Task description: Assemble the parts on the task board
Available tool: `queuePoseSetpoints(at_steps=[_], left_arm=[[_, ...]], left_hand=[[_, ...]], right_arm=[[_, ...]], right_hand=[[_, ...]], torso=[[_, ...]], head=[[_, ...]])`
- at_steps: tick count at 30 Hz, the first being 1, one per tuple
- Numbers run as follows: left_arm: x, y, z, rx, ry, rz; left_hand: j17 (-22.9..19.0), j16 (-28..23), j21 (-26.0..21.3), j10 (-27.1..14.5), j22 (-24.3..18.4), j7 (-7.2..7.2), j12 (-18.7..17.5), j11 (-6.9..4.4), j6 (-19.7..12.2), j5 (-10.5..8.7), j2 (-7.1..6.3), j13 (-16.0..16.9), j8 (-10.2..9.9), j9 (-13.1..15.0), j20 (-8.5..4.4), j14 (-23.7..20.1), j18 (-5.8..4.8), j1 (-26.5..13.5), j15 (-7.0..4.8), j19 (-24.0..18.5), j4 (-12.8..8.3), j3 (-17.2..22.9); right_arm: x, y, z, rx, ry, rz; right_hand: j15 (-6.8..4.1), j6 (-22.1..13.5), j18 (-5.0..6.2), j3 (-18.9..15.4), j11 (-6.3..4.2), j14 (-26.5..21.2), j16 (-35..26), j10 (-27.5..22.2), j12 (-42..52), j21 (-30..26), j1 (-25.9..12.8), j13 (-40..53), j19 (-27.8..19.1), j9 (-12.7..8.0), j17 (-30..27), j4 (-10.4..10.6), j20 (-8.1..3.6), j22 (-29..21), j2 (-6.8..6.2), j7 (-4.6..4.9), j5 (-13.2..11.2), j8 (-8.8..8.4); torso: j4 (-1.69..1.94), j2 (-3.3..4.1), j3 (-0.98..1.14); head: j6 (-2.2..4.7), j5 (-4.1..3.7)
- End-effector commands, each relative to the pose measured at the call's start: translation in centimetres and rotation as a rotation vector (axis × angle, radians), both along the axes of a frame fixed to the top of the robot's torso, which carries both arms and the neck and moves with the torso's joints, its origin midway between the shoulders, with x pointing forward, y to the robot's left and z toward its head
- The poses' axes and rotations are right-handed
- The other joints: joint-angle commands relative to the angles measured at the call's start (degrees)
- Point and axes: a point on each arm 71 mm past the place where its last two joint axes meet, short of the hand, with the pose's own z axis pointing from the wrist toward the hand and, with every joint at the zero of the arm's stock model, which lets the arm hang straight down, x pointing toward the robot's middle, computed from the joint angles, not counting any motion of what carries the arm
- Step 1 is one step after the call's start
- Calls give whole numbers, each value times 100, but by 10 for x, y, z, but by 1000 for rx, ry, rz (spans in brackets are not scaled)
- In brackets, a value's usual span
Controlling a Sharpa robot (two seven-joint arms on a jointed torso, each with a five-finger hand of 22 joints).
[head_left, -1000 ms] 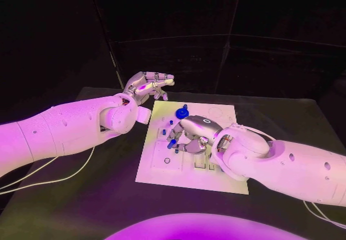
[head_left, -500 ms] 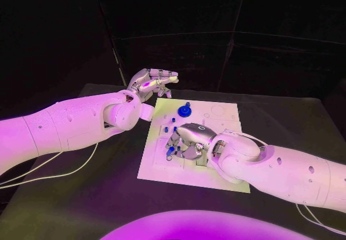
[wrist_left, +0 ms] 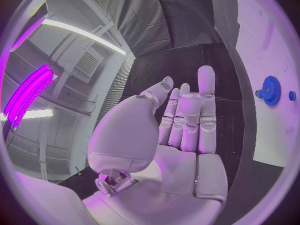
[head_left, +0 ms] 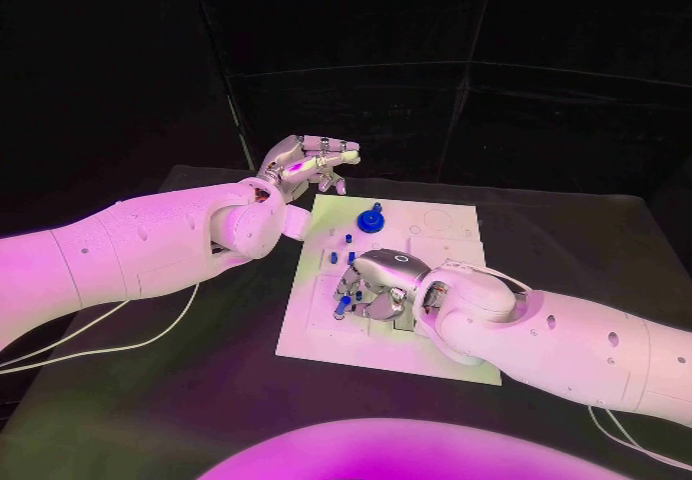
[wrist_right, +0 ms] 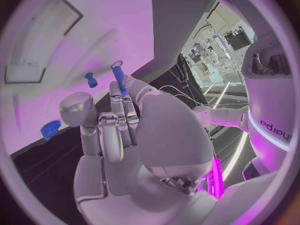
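The right hand grasps a blue peg over the task board; the left hand is released, above the table's far edge

Task board: matt white plate. Blue gear: plastic-looking. Right hand: glossy silver shell. Table: matt black.

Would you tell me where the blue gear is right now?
In the head view, the blue gear sits near the task board's far edge, beyond the right robot hand.
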Motion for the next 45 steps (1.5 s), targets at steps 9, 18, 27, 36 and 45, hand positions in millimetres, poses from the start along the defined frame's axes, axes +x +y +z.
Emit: queuePoseSetpoints(at_steps=[9,18,27,36,45], left_arm=[[0,-1,2,-10,-10,-6],[0,-1,2,-10,-10,-7],[0,-1,2,-10,-8,-9],[0,0,2,-10,-7,-9],[0,1,2,-10,-6,-9]], left_hand=[[-2,40,-28,-37,-6,16,9,-1,-36,4,-24,-7,22,-8,6,2,35,39,22,13,19,15],[-2,40,-28,-37,-6,16,9,-1,-36,4,-24,-7,22,-8,6,2,35,39,22,13,19,15],[-2,40,-28,-37,-6,16,9,-1,-36,4,-24,-7,22,-8,6,2,35,39,22,13,19,15],[-4,40,-29,-39,-6,16,11,-1,-37,4,-23,-8,22,-8,6,2,35,40,23,14,20,15],[-9,42,-33,-48,-10,18,17,1,-43,4,-23,-8,24,-7,7,0,35,41,24,18,22,15]], right_arm=[[-4,2,-9,-57,10,19],[-3,5,-11,-70,2,16],[-4,10,-11,-76,-17,11],[-5,10,-10,-61,-19,10],[-9,6,0,36,-56,-12]], right_hand=[[-27,39,-31,51,16,606,14,34,-23,28,-30,6,31,8,1510,-4,4,11,-42,21,23,20],[-27,40,-30,51,16,606,14,34,-23,27,-31,6,30,8,1510,-5,4,10,-42,21,24,20],[35,-180,-32,51,95,606,14,-127,-174,10,-170,-24,-7,-38,1510,18,37,-23,-159,109,43,-124],[141,-793,3,-75,215,606,14,-557,-382,-98,-417,-40,-117,-49,1510,89,146,-190,-404,152,170,-167],[168,-1051,53,-241,254,606,14,-814,-404,-261,-445,-40,-205,-37,1510,67,177,-445,-468,184,245,-154]], torso=[[3,-3,-1],[0,1,-2],[-3,2,-4],[-3,-3,-3],[-10,-7,-1]], head=[[-19,8],[-26,20],[-32,23],[-37,24],[-23,12]])
